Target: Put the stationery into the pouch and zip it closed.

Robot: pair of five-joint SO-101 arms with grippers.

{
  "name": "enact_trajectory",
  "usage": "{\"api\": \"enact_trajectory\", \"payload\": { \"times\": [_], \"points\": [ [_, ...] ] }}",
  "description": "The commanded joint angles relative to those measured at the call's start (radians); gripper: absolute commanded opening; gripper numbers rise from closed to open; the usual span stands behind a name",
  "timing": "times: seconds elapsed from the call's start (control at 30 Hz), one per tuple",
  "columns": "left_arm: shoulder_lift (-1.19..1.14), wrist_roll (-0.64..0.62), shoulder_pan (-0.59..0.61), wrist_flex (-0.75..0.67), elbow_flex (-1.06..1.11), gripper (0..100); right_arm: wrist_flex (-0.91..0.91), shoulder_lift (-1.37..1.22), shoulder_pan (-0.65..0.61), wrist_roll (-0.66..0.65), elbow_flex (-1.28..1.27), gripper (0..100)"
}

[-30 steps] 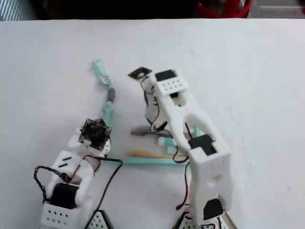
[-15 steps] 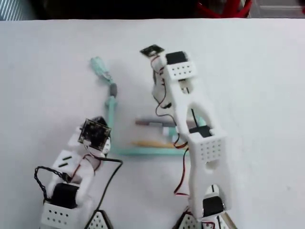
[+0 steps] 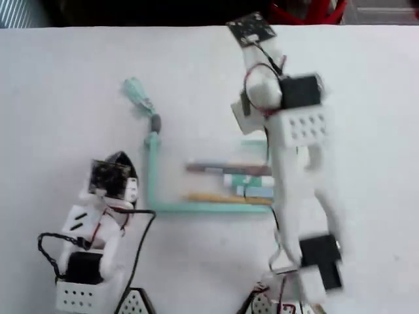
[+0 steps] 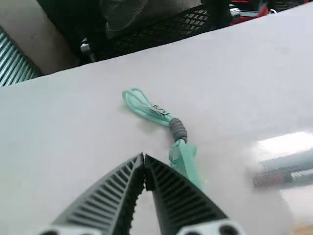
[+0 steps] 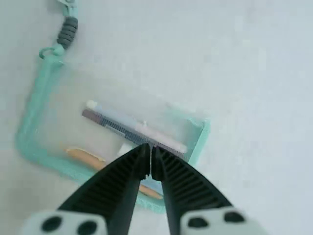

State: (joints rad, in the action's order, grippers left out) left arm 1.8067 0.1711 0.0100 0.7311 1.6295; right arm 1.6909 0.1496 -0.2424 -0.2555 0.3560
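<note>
A clear pouch with a teal edge (image 3: 152, 171) lies flat mid-table. Inside it lie a grey pen (image 3: 216, 169), an eraser (image 3: 252, 184) and a yellow pencil (image 3: 222, 198). Its teal strap (image 3: 135, 93) and grey bead (image 3: 155, 122) trail off the far left corner. My left gripper (image 4: 144, 157) is shut and empty, just short of the pouch corner (image 4: 186, 159) and the bead (image 4: 177, 129). My right gripper (image 5: 149, 149) is shut and empty, held high above the pouch (image 5: 198, 139) over the pen (image 5: 129, 126). Whether the zip is shut cannot be told.
The white table (image 3: 366, 98) is bare around the pouch. The right arm (image 3: 294, 157) stands over the pouch's right end and hides it. The left arm's base (image 3: 82, 275) sits at the near left edge.
The right arm has lifted off the pouch and swung right and toward the far side. The pouch now lies squarer, its contents uncovered. The left arm has drawn back slightly to the left.
</note>
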Motion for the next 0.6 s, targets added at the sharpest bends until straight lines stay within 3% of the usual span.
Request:
{"api": "enact_trajectory", "payload": {
  "times": [0.0, 0.1, 0.27, 0.57],
  "points": [
    [0.008, -0.112, 0.076, 0.098, -0.21, 9, -0.071, 0.39, 0.004, 0.009, -0.163, 1.9],
    [0.008, -0.106, 0.074, 0.245, -0.376, 9, -0.134, 0.67, 0.004, 0.005, -0.333, 1.9],
    [0.008, -0.028, 0.074, 0.276, -0.551, 9, -0.205, 1.082, 0.004, -0.044, -0.56, 1.9],
    [0.012, -0.02, 0.081, 0.496, -0.904, 9, -0.17, 1.584, 0.01, -0.075, -0.706, 1.9]
  ]
}}
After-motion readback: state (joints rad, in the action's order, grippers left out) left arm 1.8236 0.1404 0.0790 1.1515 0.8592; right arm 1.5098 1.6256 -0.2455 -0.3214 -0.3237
